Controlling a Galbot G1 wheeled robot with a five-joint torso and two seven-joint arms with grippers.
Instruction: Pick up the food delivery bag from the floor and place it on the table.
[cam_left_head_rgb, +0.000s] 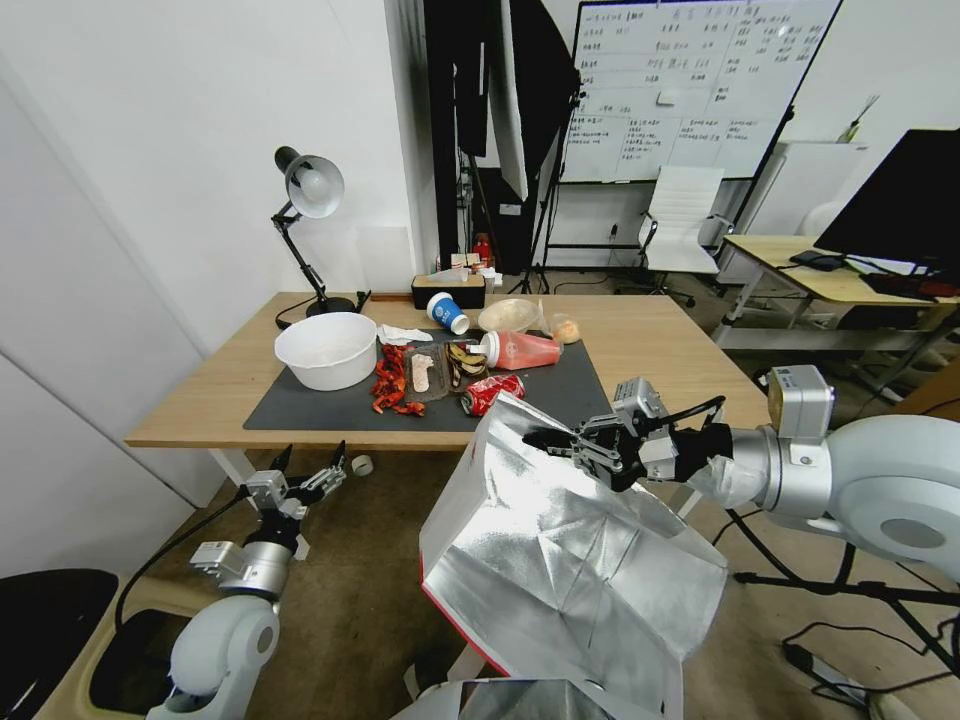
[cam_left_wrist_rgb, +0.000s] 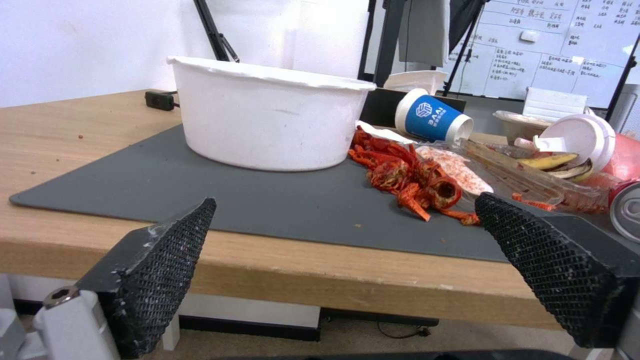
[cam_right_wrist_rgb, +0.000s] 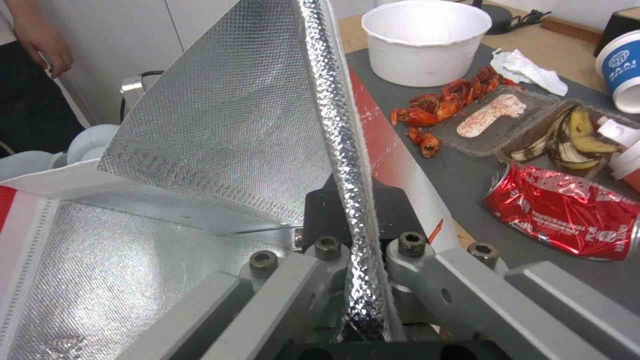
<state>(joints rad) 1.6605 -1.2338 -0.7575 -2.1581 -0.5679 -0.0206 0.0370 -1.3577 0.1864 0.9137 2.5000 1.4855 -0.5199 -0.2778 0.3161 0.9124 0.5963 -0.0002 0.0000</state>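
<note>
Two grippers show in the head view. The right gripper (cam_left_head_rgb: 560, 442) has its fingers pinched tight on the foil-lined rim of the food delivery bag (cam_left_head_rgb: 560, 570), holding that bag up in the air just off the table's near edge, toward its right corner. The bag hangs open, crinkly silver lining facing up, a red side panel along its lower left edge; its top corner rises level with the near edge of the dark grey mat (cam_left_head_rgb: 320, 405). In the right wrist view the rim (cam_right_wrist_rgb: 343, 150) runs straight between the closed fingers, and the bag's red outer side lies just beside the mat.

The left gripper (cam_left_head_rgb: 305, 478) hangs lower, in front of the table's near edge toward the left corner, fingers (cam_left_wrist_rgb: 167, 260) spread wide and holding nothing.

On the table (cam_left_head_rgb: 200, 385), the mat carries a white bowl (cam_left_head_rgb: 326, 349) at its left part, red crayfish shells (cam_left_head_rgb: 392, 385) beside it, a clear tray (cam_left_head_rgb: 428, 372), banana peels (cam_left_head_rgb: 465, 362), and a crushed red soda can (cam_left_head_rgb: 492, 392) at the mat's near edge. A blue paper cup (cam_left_head_rgb: 447, 312) lies tipped near the mat's far edge, a desk lamp (cam_left_head_rgb: 308, 215) stands toward the far left corner.
</note>
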